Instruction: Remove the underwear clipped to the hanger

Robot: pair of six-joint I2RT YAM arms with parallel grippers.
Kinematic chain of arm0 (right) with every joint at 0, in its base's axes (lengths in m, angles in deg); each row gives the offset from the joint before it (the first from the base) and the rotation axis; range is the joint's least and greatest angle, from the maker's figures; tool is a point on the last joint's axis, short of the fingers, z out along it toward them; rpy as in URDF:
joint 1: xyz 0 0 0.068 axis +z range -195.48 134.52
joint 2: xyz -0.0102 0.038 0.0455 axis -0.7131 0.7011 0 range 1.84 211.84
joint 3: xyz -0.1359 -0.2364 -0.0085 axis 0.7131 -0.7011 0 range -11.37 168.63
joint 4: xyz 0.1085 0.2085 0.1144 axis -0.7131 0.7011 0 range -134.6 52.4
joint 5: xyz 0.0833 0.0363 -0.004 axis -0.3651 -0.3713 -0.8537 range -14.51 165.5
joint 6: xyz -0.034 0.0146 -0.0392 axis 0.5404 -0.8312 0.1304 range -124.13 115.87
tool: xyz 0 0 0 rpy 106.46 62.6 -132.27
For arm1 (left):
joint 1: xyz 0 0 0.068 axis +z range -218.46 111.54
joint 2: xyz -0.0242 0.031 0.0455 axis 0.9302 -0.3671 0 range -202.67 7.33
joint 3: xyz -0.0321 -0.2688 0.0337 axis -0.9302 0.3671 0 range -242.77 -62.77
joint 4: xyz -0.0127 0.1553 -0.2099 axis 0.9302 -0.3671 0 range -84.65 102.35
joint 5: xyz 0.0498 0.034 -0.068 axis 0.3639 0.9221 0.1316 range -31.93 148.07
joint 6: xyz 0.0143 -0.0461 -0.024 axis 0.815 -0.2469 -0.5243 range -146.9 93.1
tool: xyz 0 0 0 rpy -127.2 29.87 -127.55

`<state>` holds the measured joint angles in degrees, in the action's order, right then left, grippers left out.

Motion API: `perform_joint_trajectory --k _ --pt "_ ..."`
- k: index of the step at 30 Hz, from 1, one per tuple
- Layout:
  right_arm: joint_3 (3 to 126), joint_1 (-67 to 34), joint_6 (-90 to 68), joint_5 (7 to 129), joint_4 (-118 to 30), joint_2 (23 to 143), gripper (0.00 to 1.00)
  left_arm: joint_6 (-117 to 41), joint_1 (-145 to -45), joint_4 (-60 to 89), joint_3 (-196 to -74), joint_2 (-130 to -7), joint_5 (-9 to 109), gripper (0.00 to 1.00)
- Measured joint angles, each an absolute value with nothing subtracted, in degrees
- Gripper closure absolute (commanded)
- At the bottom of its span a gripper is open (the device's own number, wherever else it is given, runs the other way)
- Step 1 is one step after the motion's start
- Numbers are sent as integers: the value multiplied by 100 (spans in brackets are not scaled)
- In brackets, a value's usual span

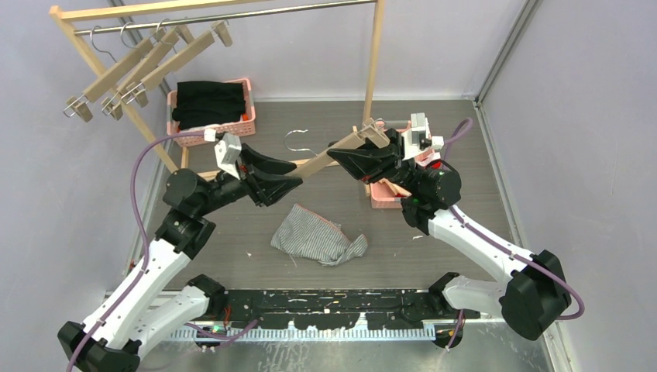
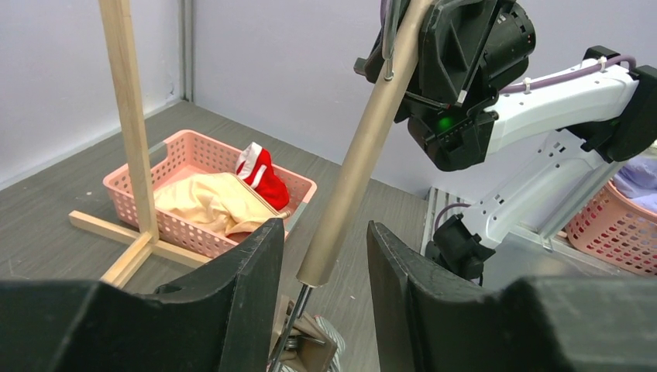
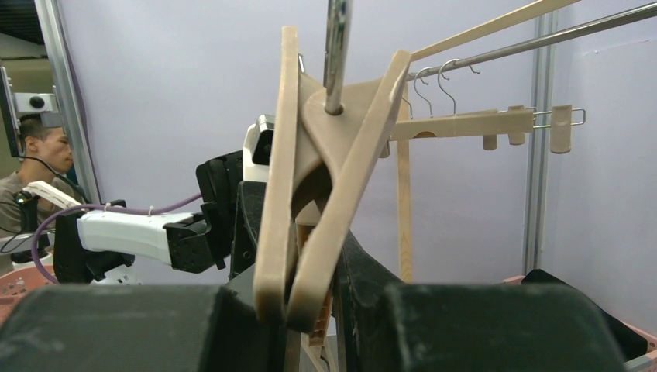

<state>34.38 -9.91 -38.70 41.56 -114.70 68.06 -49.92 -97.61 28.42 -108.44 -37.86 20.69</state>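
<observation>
Right gripper [image 3: 310, 306] is clenched on 1 end of the wooden hanger [image 1: 319, 160], its fingers pinching the clip [image 3: 310, 186] fitted there. This grasp alone carries the hanger, which slants in the air above the table [image 1: 472, 155] with its wire hook [image 1: 297, 139] free of any rail. Left gripper [image 2: 325, 248] is released: its 2 jaws stand apart on either side of the bar's other end without touching it. It is placed there, by judgement, to steady the bar or to work the second clip [image 2: 306, 349] just below. No cloth shows at either clip.

The grey striped underwear [image 1: 318, 236] lies crumpled on the table between the 2 arms, beneath the hanger. The red underwear [image 2: 263, 174] and the cream-beige underwear [image 2: 203, 203] rest together in a pink basket [image 2: 186, 236] just beside the foot of the rack post [image 2: 128, 139].

With all 3 pieces off the hanger, the unclipping is judged complete. What remains is likely to set the hanger down and perhaps to gather the grey piece.

Farther out, a second basket [image 1: 174, 132] holds folded black clothes [image 1: 208, 105]. The rail [image 1: 232, 15] carries 3 bare hangers [image 1: 132, 74].
</observation>
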Motion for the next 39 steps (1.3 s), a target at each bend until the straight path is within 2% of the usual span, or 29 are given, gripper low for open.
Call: perform_joint_trajectory --k 4,7,9,11,12,17,18,20,22,25,29,33,39 --pt "3438 -963 -3870 4154 -11468 6806 99 -5001 -9761 2888 -10861 -3900 1968 55" --pt "3438 -941 -3870 4154 -11468 6806 99 -5012 -9763 2899 -10861 -3948 1900 61" --pt "3438 -923 -3870 4156 -11470 6806 99 -5023 -9763 2927 -10861 -3959 1874 71" --pt "3438 -919 -3872 4154 -11466 6808 99 -5038 -9761 2949 -10861 -3959 1828 92" --pt "3438 -917 -3876 4163 -11468 6808 99 -5043 -9763 2960 -10861 -3961 1808 99" --pt "3438 -921 -4121 4248 -11457 6806 98 -4946 -9776 3052 -10870 -3972 1378 100" --pt "3438 -915 -4139 4255 -11459 6803 92 -4949 -9776 3052 -10874 -3972 1352 100" --pt "3438 -915 -4156 4274 -11444 6801 62 -4953 -9776 3043 -10887 -3970 1343 100" --pt "3438 -913 -4093 4325 -11370 6766 44 -4992 -9776 2997 -10918 -3961 1332 100" --pt "3390 -888 -3876 4355 -11208 6740 35 -5047 -9815 2825 -11021 -3876 1498 100" --pt "3303 -871 -3592 4342 -10889 6637 31 -5008 -9796 2335 -11287 -3670 1856 100" --pt "3285 -867 -3223 4320 -10290 6493 30 -4776 -9796 1494 -11744 -3450 2215 100" --pt "3285 -609 -1990 4851 -8246 6093 29 -4068 -9798 -436 -12846 -3445 3284 100"
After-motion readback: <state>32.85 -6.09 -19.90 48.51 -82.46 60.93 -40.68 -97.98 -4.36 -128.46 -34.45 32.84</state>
